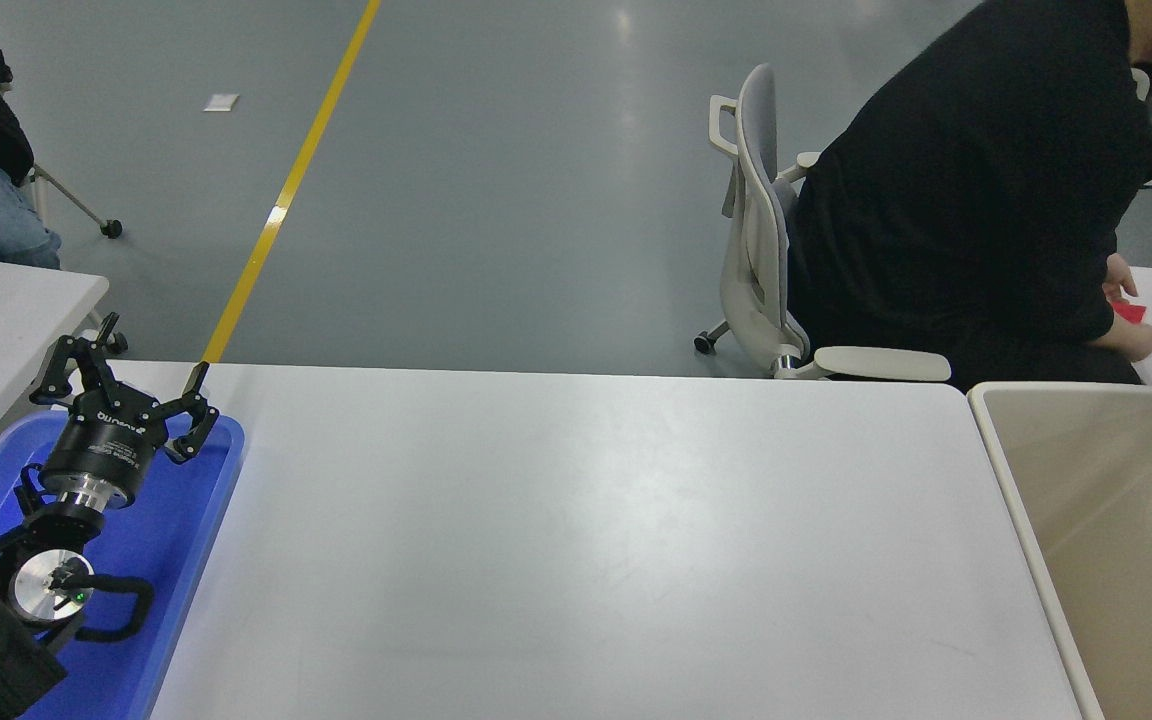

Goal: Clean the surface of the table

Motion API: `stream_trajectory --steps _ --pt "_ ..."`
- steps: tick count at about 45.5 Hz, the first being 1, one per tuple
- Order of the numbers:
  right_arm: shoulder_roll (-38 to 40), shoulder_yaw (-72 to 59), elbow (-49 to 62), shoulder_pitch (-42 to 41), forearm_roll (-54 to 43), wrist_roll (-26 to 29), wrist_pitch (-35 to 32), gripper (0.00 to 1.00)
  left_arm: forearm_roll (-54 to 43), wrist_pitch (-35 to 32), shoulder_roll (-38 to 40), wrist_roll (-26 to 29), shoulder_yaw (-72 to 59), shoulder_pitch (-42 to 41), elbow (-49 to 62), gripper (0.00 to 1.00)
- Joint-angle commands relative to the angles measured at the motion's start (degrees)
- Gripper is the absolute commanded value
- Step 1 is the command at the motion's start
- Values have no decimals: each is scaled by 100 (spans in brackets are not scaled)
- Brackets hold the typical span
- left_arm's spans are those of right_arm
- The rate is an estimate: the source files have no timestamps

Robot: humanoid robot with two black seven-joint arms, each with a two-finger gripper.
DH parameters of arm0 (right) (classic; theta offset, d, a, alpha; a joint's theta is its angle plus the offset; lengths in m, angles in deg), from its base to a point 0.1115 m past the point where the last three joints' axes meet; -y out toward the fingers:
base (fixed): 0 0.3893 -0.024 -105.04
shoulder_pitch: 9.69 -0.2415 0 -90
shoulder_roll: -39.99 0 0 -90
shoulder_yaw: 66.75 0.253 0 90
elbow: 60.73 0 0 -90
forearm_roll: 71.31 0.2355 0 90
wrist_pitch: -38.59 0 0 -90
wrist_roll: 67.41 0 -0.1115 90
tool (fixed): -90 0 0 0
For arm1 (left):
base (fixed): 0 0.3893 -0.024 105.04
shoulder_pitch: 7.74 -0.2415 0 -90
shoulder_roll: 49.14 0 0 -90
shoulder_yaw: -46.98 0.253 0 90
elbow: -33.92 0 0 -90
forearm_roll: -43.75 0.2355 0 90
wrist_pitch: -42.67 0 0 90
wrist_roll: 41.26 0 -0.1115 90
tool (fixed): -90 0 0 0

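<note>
The white table surface (576, 540) spreads wide before me, with nothing lying on it. My left gripper (126, 385) is parked over a blue tray (191, 520) at the table's left edge, its fingers spread apart. My right arm is out of sight. To finish well, I would check the table's near edge, cut off below. A beige bin (1021, 500) at right is cropped, its floor hidden.
</note>
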Motion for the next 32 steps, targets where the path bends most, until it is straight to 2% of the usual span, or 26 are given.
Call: stream_trajectory --steps 1,18,32 --pt "-234 25 107 384 216 308 41 0 0 0 2 0 0 0 0 100" --pt "-875 25 99 1088 541 299 445 0 0 0 2 0 0 0 0 100" --pt "-1262 34 99 1334 690 299 603 0 0 0 -6 0 0 0 0 100"
